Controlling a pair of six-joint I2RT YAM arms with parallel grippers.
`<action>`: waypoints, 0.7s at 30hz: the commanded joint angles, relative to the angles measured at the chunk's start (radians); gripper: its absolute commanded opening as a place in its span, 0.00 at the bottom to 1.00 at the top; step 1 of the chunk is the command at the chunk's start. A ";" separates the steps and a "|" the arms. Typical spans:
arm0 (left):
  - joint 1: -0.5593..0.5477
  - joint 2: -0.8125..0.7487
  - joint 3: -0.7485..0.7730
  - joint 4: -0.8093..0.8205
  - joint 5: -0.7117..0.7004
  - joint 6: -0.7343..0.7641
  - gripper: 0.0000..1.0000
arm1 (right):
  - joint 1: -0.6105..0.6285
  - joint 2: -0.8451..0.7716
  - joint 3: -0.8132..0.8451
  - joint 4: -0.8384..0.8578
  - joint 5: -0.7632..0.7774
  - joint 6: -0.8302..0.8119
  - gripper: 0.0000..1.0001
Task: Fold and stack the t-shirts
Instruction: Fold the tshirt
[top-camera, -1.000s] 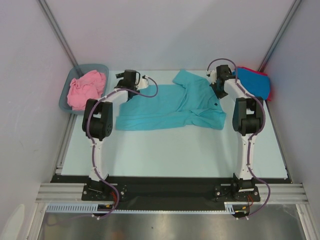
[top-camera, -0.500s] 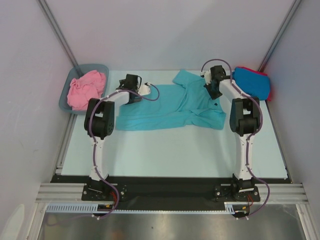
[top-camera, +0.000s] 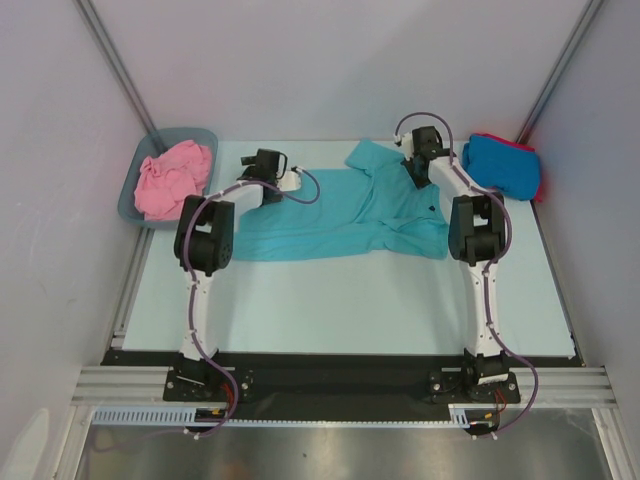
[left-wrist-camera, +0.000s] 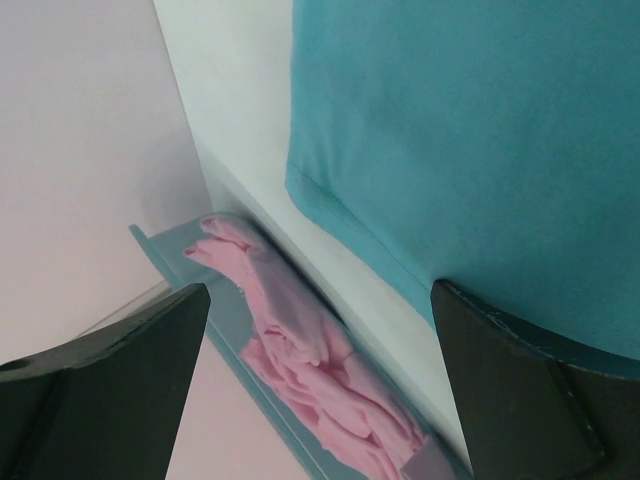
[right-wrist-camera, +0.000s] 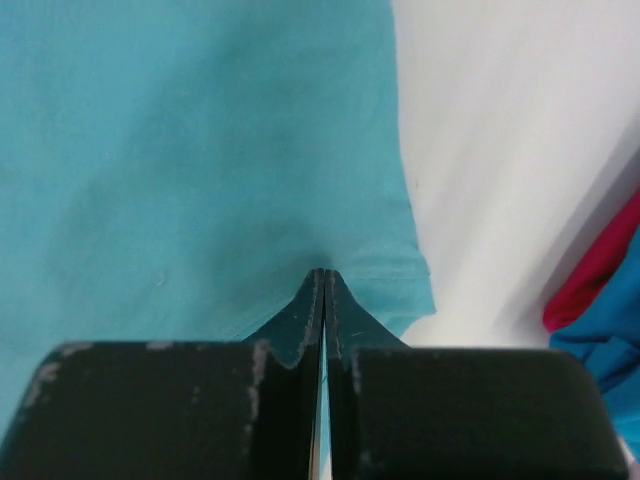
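Seemingly inside right tool (right-wrist-camera: 322, 285): teal t-shirt (right-wrist-camera: 190, 150)

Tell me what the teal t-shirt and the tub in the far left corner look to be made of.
The teal t-shirt looks like soft matte knit cloth, perhaps cotton: it wrinkles, lies limp and has a stitched hem. The tub looks like rigid grey-blue plastic, with a smooth thin rim and straight walls.

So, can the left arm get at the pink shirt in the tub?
Probably yes: the left gripper is open and empty by the edge of the teal shirt, with nothing between it and the pink shirt.
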 joint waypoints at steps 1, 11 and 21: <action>0.008 0.052 0.015 -0.003 -0.049 0.049 1.00 | -0.002 0.030 0.043 0.059 0.041 -0.031 0.00; 0.028 0.075 0.006 -0.002 -0.099 0.115 1.00 | -0.057 0.032 -0.026 0.072 0.067 -0.056 0.00; 0.055 0.092 0.003 -0.002 -0.146 0.169 1.00 | -0.143 -0.019 -0.128 0.101 0.112 -0.094 0.00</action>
